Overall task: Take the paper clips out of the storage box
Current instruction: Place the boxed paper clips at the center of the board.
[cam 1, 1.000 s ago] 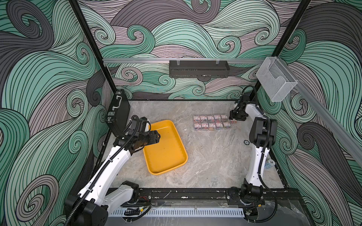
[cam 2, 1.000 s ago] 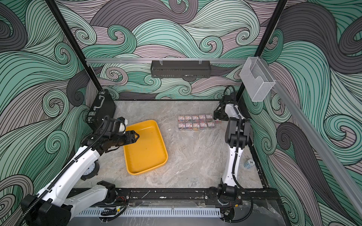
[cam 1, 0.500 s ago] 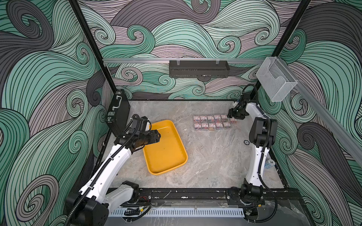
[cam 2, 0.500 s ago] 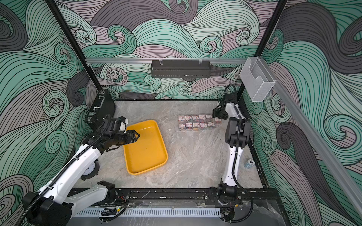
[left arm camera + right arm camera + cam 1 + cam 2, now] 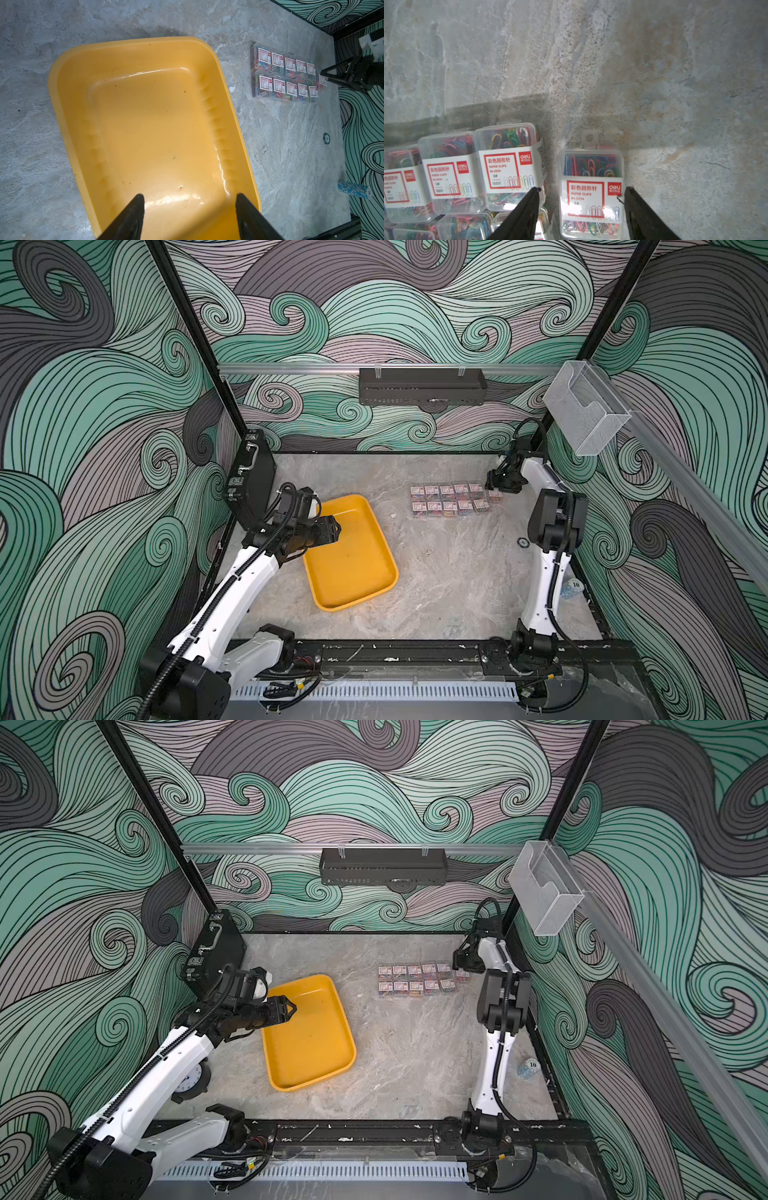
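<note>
The right gripper (image 5: 582, 189) hangs low over the table (image 5: 591, 62), jaws parted and straddling a lone box (image 5: 591, 166) of paper clips. One of its fingers (image 5: 639, 214) sits just beside the box's edge. The other stands off it with a strip of table showing between, so nothing is gripped. Just beside that box lie the rest of the paper clips (image 5: 446, 499), ten clear boxes packed in two rows of five, labels up, all on the bare table near the far right corner.

The left gripper (image 5: 189, 195) hovers over one end of the storage box (image 5: 52, 83), its jaws held apart with only the tray's yellow floor between them. In both top views the storage box (image 5: 353, 564) rests flat on the table, turned slightly askew, well apart from the rows of boxes and to their left.
</note>
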